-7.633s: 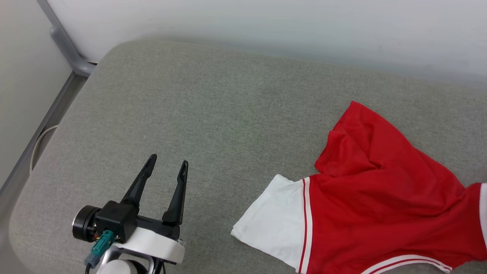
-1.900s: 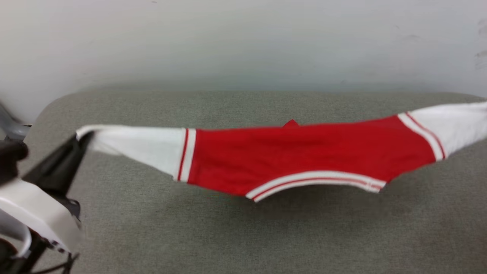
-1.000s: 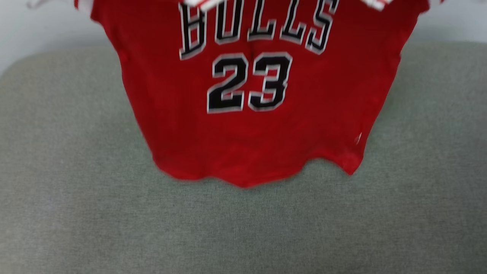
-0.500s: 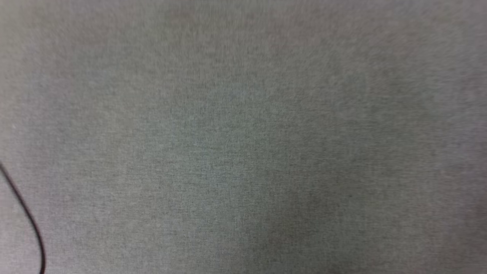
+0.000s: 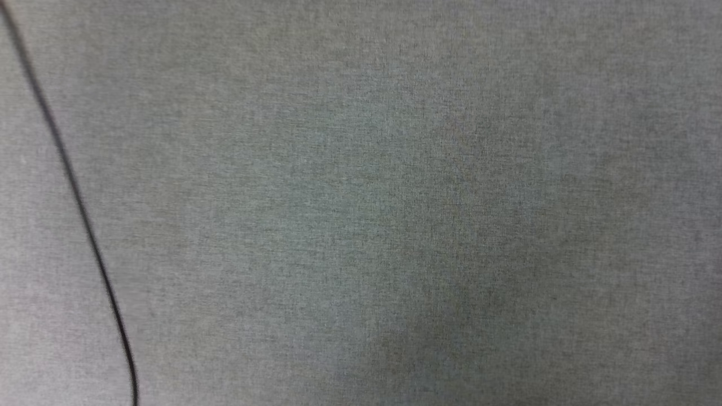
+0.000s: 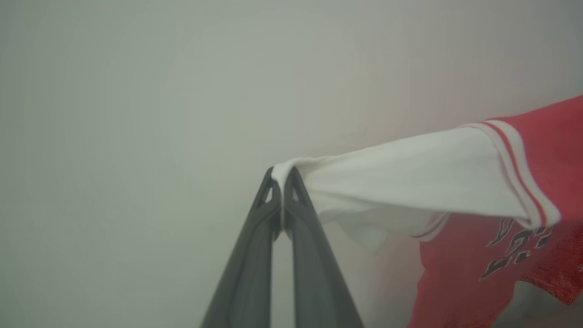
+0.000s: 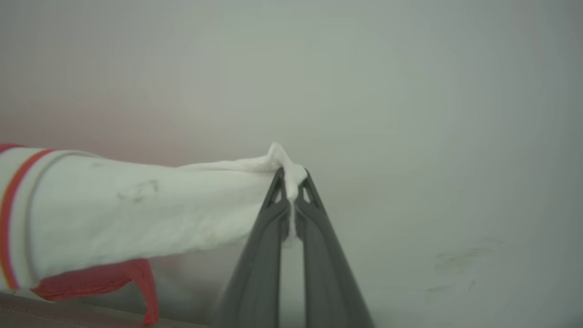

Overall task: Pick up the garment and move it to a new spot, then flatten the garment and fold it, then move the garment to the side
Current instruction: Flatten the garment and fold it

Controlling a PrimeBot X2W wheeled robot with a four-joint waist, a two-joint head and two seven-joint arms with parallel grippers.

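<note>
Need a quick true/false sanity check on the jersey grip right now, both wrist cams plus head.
1. The left gripper is shut on a white sleeve of the garment. True.
2. The right gripper is open and holds nothing. False: its jaws pinch the other white sleeve tip.
3. The garment lies flat on a surface. False: it hangs, stretched from both grippers.
4. Black lettering shows on the red body in the left wrist view. True.

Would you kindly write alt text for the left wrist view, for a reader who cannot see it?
The left pincer is shut on the tip of a white sleeve, stretched taut to the right. The red jersey with black lettering hangs beyond, before a pale wall.
</note>
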